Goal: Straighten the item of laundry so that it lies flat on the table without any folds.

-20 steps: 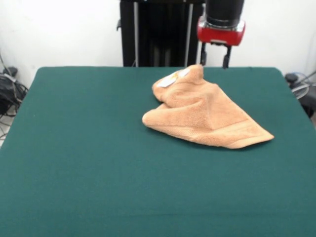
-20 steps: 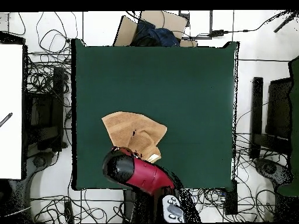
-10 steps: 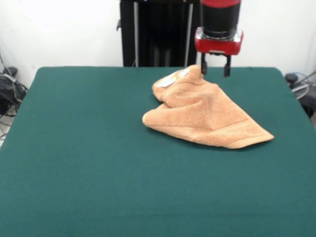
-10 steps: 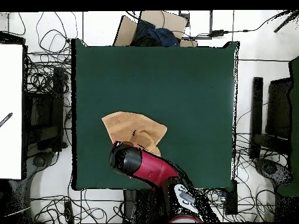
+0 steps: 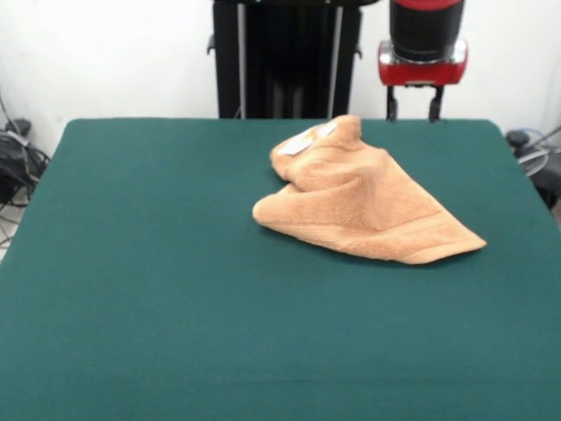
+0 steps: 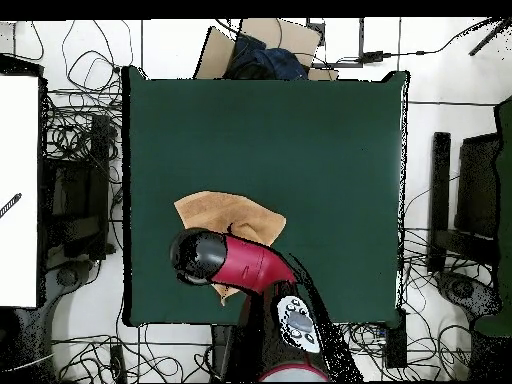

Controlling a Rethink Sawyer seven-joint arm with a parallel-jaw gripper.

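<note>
While the towel lies bunched and folded on the green worktop, the gripper hangs behind it, fingers apart and empty, maybe ready to grab.

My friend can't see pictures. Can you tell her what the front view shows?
A crumpled orange-brown towel lies folded over itself on a dark green table. The robot's open gripper hangs above the far edge, apart from the towel.

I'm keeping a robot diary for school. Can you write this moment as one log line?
gripper: open, empty, raised behind towel | hand towel: crumpled, folded over, label up | green table: towel not flat yet
</note>
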